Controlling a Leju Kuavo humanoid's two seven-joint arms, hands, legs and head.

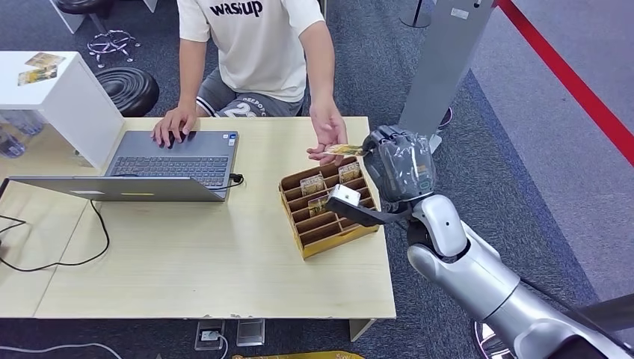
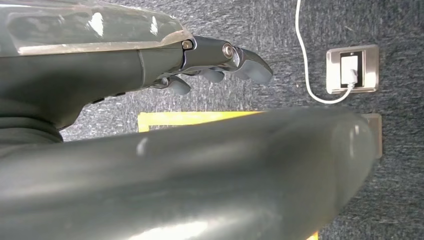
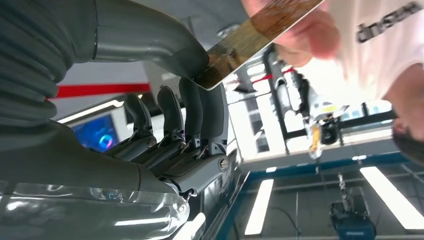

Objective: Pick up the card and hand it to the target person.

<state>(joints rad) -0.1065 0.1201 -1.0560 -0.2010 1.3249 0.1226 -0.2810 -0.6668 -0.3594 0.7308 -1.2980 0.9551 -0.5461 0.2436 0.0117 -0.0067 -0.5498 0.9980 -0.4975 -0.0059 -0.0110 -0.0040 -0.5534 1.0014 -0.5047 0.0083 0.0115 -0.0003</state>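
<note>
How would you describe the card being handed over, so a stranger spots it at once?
Start at the pale wooden table, then the brown slotted card box. Above its far end, the thin gold-brown card bridges the robot's right hand and the person's palm, unlike the slotted cards.

Even, bright indoor light; wrist views blur up close, ceiling lights glare.

person's head [image 1: 254, 4] cropped, card [image 3: 260, 37] cut off
</note>
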